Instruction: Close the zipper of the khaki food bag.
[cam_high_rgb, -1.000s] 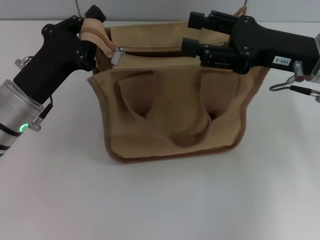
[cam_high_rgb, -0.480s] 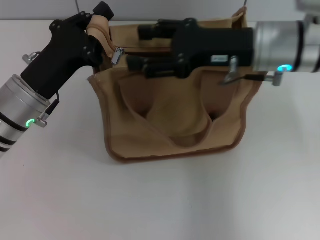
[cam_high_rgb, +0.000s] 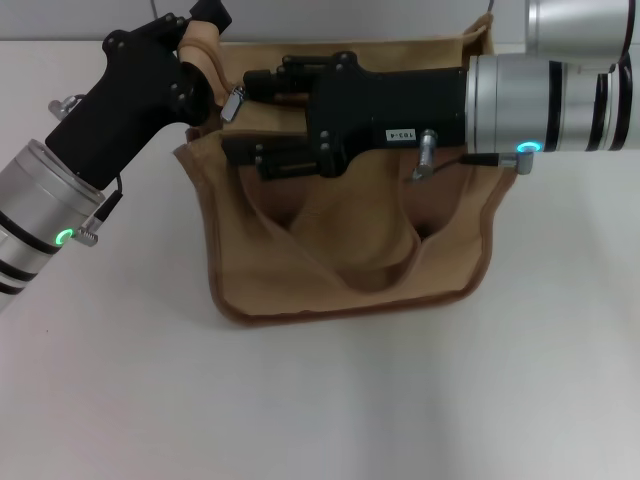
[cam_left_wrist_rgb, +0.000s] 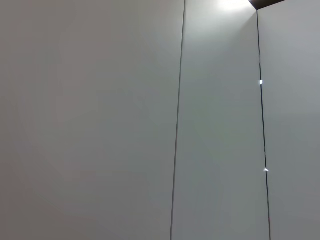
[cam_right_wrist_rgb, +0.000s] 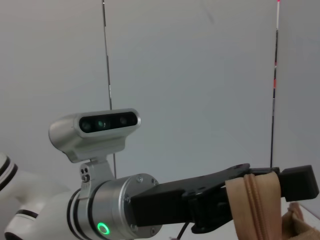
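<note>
The khaki food bag (cam_high_rgb: 300, 260) lies on the white table with its handles flopped over the front. My left gripper (cam_high_rgb: 195, 30) is shut on the fabric end of the zipper at the bag's top left corner. The right wrist view shows that same left gripper (cam_right_wrist_rgb: 260, 186) clamping the tan zipper strip (cam_right_wrist_rgb: 254, 207). My right gripper (cam_high_rgb: 240, 115) reaches leftward across the bag's top and is open. The silver pull tab (cam_high_rgb: 235, 103) sits between its fingers, close to the farther one. The right arm hides the remainder of the zipper line.
The bag rests on a white table (cam_high_rgb: 320, 410). Behind it rise grey wall panels (cam_left_wrist_rgb: 100, 120). The left arm's wrist camera (cam_right_wrist_rgb: 95, 125) shows in the right wrist view.
My right arm has swept left across the bag's top, bringing its open fingers to the pull tab. The left gripper has risen slightly, still holding the bag's corner.
</note>
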